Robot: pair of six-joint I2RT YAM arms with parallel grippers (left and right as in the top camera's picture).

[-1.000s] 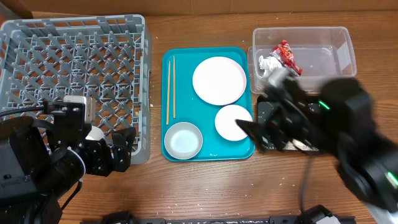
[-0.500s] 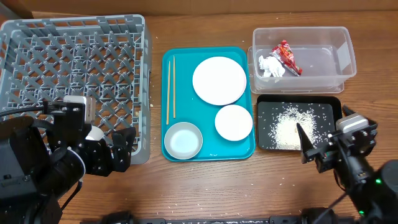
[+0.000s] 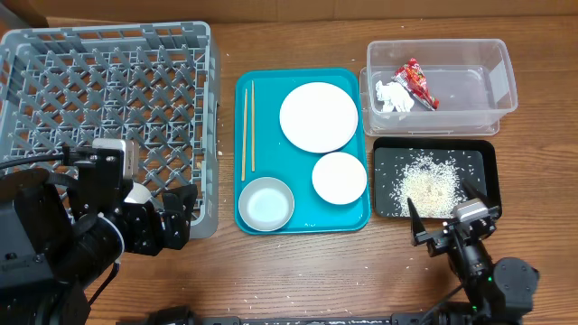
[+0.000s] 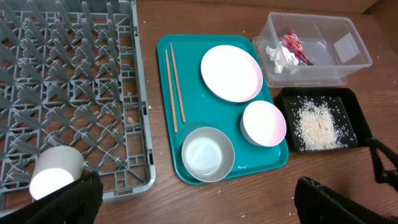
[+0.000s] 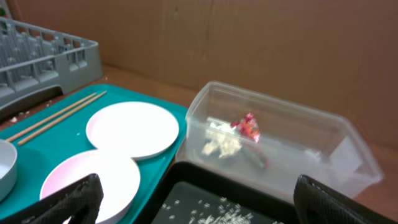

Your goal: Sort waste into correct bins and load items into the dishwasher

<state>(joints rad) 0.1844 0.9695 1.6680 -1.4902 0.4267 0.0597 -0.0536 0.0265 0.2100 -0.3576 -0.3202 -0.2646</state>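
Note:
The grey dish rack (image 3: 108, 99) stands at the left with a small white cup (image 4: 56, 180) lying in its near corner. On the teal tray (image 3: 271, 135) are a large plate (image 3: 318, 116), a small white bowl, a grey-rimmed bowl (image 3: 266, 203) and chopsticks (image 3: 247, 126). The clear tub (image 3: 506, 63) holds the red wrapper (image 3: 417, 83) and the white tissue (image 3: 393, 97). The black tray (image 3: 433, 143) holds rice (image 3: 432, 181). My left gripper (image 3: 178, 217) is open and empty above the rack's near right corner. My right gripper (image 3: 444, 217) is open and empty at the black tray's near edge.
Loose rice grains lie scattered on the wooden table in front of the teal tray (image 4: 348, 186). A brown cardboard wall (image 5: 249, 43) stands behind the clear tub. The rack's wall is well below my left gripper.
My right arm has pulled back from over the black tray toward the table's front edge, uncovering the rice. My left arm has not moved.

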